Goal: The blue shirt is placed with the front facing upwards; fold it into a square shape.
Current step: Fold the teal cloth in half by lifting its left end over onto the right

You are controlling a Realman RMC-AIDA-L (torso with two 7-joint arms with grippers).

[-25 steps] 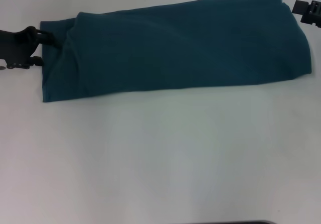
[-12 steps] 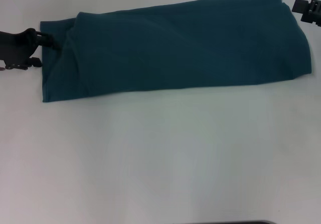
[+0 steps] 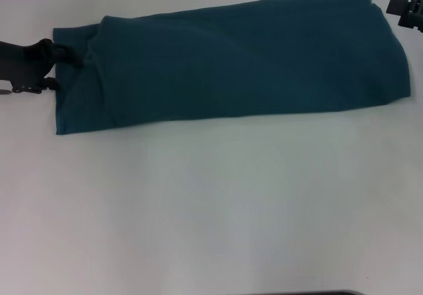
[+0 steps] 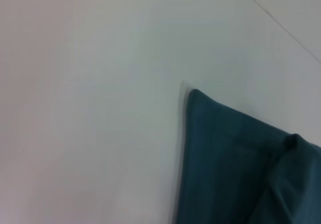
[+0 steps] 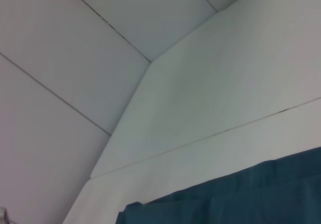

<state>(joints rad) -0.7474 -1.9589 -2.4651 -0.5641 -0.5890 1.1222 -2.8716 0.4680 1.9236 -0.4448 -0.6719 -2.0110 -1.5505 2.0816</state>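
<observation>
Teal blue shirt [image 3: 244, 60] lies folded lengthwise; left claw [image 3: 58, 65] is at its edge; right claw [image 3: 404, 12] unclear.

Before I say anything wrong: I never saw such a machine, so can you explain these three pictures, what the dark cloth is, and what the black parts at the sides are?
It is a robot with two arms. One picture looks down from its head; the other two come from cameras on its wrists. On the white table lies the blue shirt, already folded into a long band. The black part on the left is the left gripper, touching the shirt's left end; whether it pinches the cloth cannot be seen. The right gripper sits just off the shirt's far right corner, apart from it. Each wrist picture shows a shirt corner and the table; the right one also shows white panels beyond.
</observation>
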